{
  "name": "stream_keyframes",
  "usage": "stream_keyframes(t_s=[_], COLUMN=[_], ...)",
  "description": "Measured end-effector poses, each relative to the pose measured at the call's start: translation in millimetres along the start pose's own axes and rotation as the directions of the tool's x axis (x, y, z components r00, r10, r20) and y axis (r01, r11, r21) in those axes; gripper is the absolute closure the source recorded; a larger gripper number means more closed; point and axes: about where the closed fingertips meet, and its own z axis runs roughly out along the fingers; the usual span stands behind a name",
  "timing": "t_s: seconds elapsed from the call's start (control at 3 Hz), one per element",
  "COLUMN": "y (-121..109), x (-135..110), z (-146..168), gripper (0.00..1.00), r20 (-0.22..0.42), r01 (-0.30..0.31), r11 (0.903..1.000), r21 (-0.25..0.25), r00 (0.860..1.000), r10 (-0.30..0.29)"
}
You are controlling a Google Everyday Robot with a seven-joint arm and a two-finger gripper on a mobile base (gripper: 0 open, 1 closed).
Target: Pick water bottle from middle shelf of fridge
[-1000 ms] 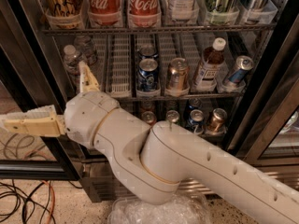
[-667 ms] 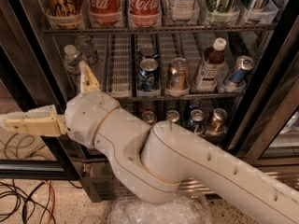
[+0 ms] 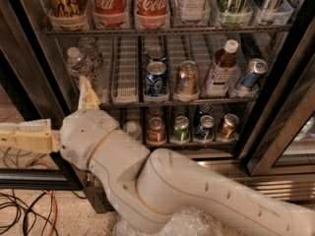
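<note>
Clear water bottle (image 3: 76, 65): It has a white cap. It stands at the left end of the middle shelf (image 3: 206, 101), just above the gripper and a little to its right.
Touching or not: The tip of the upper finger (image 3: 87, 93) reaches the middle of the water bottle. I cannot tell if they touch.
Second bottle (image 3: 91, 50): It is clear too. It stands right behind the water bottle, further up from the gripper.
Gripper (image 3: 44, 109): It is cream. It sits low at the left side of the fridge (image 3: 275, 107), below the middle shelf. Its two fingers are spread wide apart. One points up and the other finger (image 3: 24, 137) points out to the left. It holds nothing.
Arm (image 3: 197, 195): It is thick and cream. It runs from the gripper down to the right.
White tray (image 3: 125, 70): It is ribbed and lies on the middle shelf, up and to the right of the gripper.
Cans on the middle shelf: To the right of the tray stand a blue can (image 3: 156, 78) and a gold can (image 3: 187, 77). Much further right, a tilted blue can (image 3: 251, 73) leans. Their words are too small to read.
Brown drink bottle (image 3: 219, 70): It has a white cap and a label I cannot read. It stands between the gold can and the tilted blue can.
Writing: "Coca-Cola" shows in white on two red Coca-Cola cans (image 3: 110, 4), high above the gripper.
Low cans (image 3: 181, 129): Red, green, blue and copper ones stand to the right of the gripper.
Cables (image 3: 24, 215): They lie on the floor below the gripper.
</note>
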Motion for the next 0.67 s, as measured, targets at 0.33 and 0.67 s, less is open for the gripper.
stream_keyframes(t_s=[0.33, 0.67], y=[48, 85], x=[26, 44], z=[0, 3], gripper=[0.00, 0.00], r20=[0.068, 0.105], r01=[-0.199, -0.270], r11=[0.9798, 0.9626], r21=[-0.020, -0.016], r00=[0.977, 0.957], r10=[0.200, 0.271])
